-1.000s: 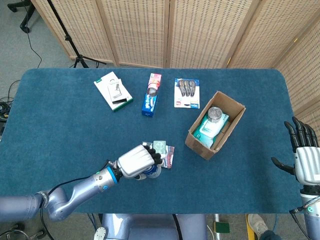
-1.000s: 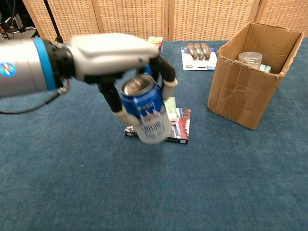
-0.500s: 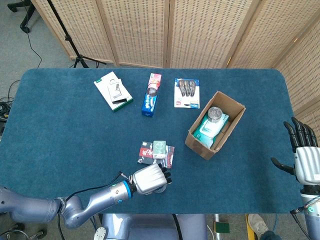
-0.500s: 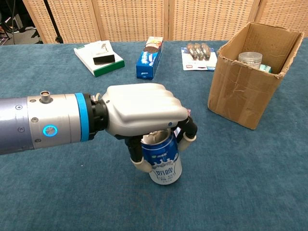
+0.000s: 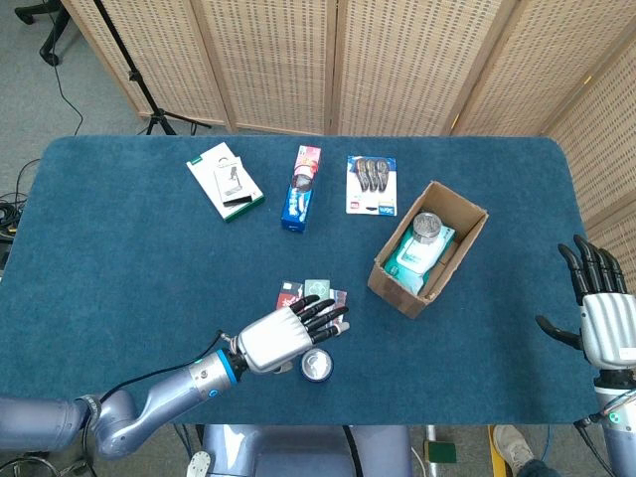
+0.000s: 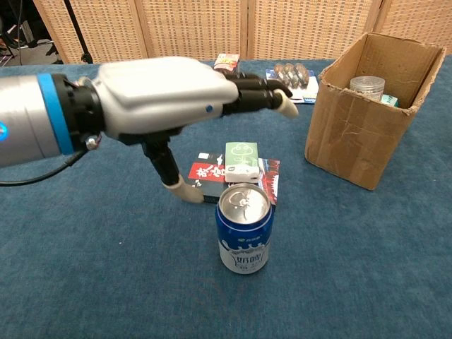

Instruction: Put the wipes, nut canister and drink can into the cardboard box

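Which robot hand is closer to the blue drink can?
The left hand. It hovers open just above and beside the blue drink can, which stands upright on the table, not touching it. The right hand is far off at the table's right edge, past the cardboard box.

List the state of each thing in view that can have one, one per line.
Can: upright on the table, sealed, free of both hands.
Box: open-topped, upright.
Wipes: lying in the box.
Canister: in the box, on the wipes, lid on.
Left hand: fingers spread, holding nothing, above the can.
Right hand: fingers spread, holding nothing, off the table's edge.
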Motion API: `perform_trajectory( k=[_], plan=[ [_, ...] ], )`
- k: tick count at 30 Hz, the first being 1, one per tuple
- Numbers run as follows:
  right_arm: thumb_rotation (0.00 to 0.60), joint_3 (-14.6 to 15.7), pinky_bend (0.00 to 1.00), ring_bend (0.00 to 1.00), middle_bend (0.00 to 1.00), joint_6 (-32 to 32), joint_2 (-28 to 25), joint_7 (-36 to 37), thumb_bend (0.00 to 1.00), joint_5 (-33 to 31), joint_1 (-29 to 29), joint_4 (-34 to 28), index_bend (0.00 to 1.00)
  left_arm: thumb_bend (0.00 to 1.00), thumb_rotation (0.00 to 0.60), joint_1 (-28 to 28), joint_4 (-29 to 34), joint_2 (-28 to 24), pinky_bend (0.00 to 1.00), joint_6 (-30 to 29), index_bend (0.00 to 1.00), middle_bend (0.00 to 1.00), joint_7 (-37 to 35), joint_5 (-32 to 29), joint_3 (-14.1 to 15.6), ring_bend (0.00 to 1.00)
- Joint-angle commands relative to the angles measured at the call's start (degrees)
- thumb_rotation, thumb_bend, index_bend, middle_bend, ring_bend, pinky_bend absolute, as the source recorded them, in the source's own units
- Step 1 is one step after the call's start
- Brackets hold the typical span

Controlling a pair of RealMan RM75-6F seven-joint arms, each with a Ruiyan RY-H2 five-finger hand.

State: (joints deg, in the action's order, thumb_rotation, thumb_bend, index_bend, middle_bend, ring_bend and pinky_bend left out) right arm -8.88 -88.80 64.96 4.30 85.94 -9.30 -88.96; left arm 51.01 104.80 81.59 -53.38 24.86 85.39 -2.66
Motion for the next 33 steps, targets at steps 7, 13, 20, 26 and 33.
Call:
perform_trajectory(
  k=[7,13,20,26,33],
  plan=[
    [0.600,1.6,0.04,0.00,0.00,0.1,-0.5,0.0,0.00,3.6,-0.3,0.4,0.00,0.00,0.600,-9.2,-2.5,-9.1,0.13,-14.7,0.09,0.00,-7.7,5.1,1.1,0.00],
    [0.600,5.4,0.04,0.00,0.00,-0.3,-2.7,0.2,0.00,14.8,-2.4,2.4,0.00,0.00,0.600,-20.9,-7.6,-16.8,0.08,-26.6,0.08,0.00,-18.7,-0.7,2.4,0.00],
    [0.600,9.2,0.04,0.00,0.00,3.0,-5.6,-3.6,0.00,25.9,-6.3,-0.1,0.00,0.00,0.600,-29.3,-8.9,-19.9,0.01,-32.4,0.02,0.00,-26.9,-6.3,2.6,0.00],
    [0.600,11.1,0.04,0.00,0.00,10.3,-5.8,-7.1,0.00,33.0,-11.7,-4.5,0.00,0.00,0.600,-35.0,-8.2,-21.9,0.00,-34.5,0.00,0.00,-30.5,-9.8,3.0,0.00],
    [0.600,10.6,0.04,0.00,0.00,26.1,-2.5,-16.3,0.00,35.3,-19.5,-12.5,0.00,0.00,0.600,-37.4,-8.6,-24.3,0.00,-34.4,0.00,0.00,-35.4,-7.7,3.0,0.00]
  ],
)
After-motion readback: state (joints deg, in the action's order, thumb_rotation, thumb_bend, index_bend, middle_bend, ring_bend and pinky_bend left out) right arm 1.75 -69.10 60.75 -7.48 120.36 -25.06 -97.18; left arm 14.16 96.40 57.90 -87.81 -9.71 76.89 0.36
